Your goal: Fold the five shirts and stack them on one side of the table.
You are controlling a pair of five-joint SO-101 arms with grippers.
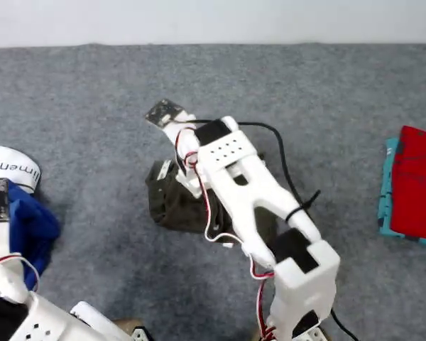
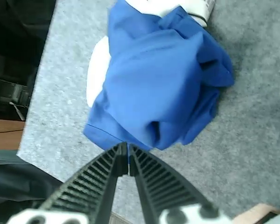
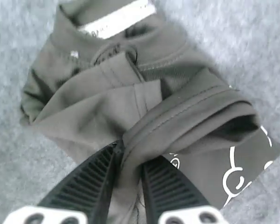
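A crumpled dark olive shirt (image 1: 172, 207) lies at the middle of the grey table, with a black patch bearing white print (image 3: 245, 170) at one edge. My right gripper (image 3: 129, 161) is shut on a fold of this shirt (image 3: 107, 102); in the high view the right arm's gripper (image 1: 179, 167) is down on the cloth. A bunched blue shirt (image 1: 30, 227) sits at the table's left edge. My left gripper (image 2: 127, 156) is shut, its tips meeting just short of the blue shirt's (image 2: 163, 79) hem, with nothing seen between them.
A red shirt (image 1: 419, 185) lies folded on a teal one (image 1: 388, 199) at the table's right edge. A white rounded object (image 1: 11, 167) sits beside the blue shirt. Bare grey table (image 1: 92, 106) stretches across the back and between the piles.
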